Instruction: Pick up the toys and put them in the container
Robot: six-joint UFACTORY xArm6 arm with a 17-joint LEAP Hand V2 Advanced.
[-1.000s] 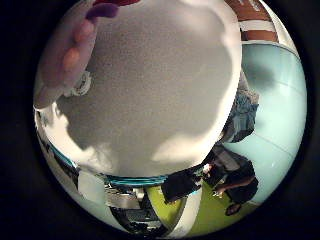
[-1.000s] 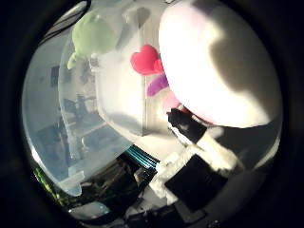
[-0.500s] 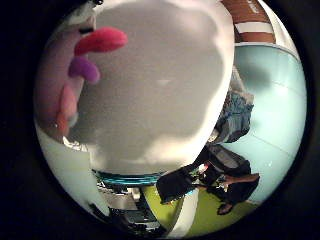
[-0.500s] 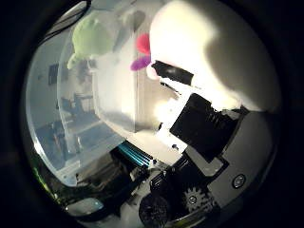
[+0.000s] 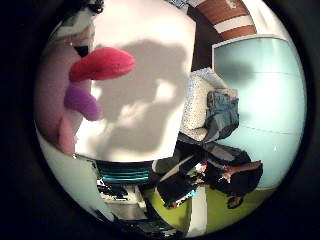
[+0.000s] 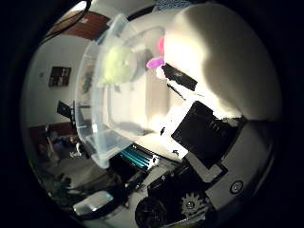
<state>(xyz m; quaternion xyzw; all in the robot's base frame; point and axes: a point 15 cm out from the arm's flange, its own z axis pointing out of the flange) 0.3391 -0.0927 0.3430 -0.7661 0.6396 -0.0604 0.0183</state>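
Against the palm, filling the thumb-side view from about twelve to three o'clock, the big white plush toy (image 6: 223,61) looks soft, light and squashy, best gripped round its fat body and not by the red (image 5: 102,63) and purple (image 5: 82,101) felt bits. The clear container (image 6: 95,137) sits just beside it at nine o'clock, a pale green toy (image 6: 116,64) inside. The robot hand (image 6: 204,137) presses its fingers against the plush, though how far they curl I cannot tell.

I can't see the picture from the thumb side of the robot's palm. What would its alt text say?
A large white plush toy with pink and purple parts fills the view close to the palm, held against the robot hand. Beside it is a clear plastic container with a pale green soft toy inside, on a white table.
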